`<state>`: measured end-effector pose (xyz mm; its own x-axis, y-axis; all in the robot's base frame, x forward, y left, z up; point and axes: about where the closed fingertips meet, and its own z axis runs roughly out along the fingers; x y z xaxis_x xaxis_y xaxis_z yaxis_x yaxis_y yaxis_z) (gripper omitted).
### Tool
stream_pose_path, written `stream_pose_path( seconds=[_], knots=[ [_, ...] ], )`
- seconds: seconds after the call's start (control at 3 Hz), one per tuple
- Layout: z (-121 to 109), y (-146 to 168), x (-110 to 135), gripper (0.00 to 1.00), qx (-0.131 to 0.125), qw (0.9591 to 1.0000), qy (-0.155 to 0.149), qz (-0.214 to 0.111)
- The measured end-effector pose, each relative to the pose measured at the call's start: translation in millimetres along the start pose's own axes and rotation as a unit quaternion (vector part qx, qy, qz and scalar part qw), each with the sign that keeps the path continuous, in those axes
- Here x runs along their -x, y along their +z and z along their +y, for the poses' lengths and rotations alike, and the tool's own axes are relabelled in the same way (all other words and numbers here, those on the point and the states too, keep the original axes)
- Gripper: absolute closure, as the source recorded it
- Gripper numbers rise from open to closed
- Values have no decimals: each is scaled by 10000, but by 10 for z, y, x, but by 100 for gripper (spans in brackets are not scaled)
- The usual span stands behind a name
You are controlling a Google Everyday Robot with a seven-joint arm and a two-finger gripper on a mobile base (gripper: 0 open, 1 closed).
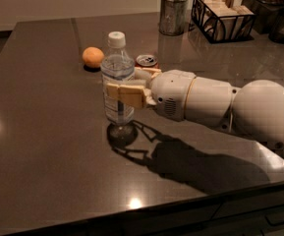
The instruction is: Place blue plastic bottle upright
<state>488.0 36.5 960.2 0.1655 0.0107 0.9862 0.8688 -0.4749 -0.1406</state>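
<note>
The blue plastic bottle [117,67] is a clear, pale bluish water bottle with a white cap. It stands upright, left of the table's middle, its base at or just above the tabletop [48,146]. My gripper [119,93] reaches in from the right and is shut on the bottle's labelled middle. One tan finger [127,95] crosses the bottle's front and the other lies behind it. The white arm [215,104] runs off to the right.
A red soda can [146,60] stands just behind my wrist. An orange fruit [93,57] lies behind and left of the bottle. At the back right are a metal cup [173,14], a black wire basket [222,16] and dark containers [274,4].
</note>
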Motion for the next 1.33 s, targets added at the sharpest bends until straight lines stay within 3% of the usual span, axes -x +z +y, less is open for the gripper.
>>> stream_pose_path(
  seconds=[0.67, 1.33],
  knots=[
    [-54, 1, 227, 100, -175, 9997, -187, -43],
    [-43, -12, 328, 60, -136, 9990, -419, 75]
  ],
)
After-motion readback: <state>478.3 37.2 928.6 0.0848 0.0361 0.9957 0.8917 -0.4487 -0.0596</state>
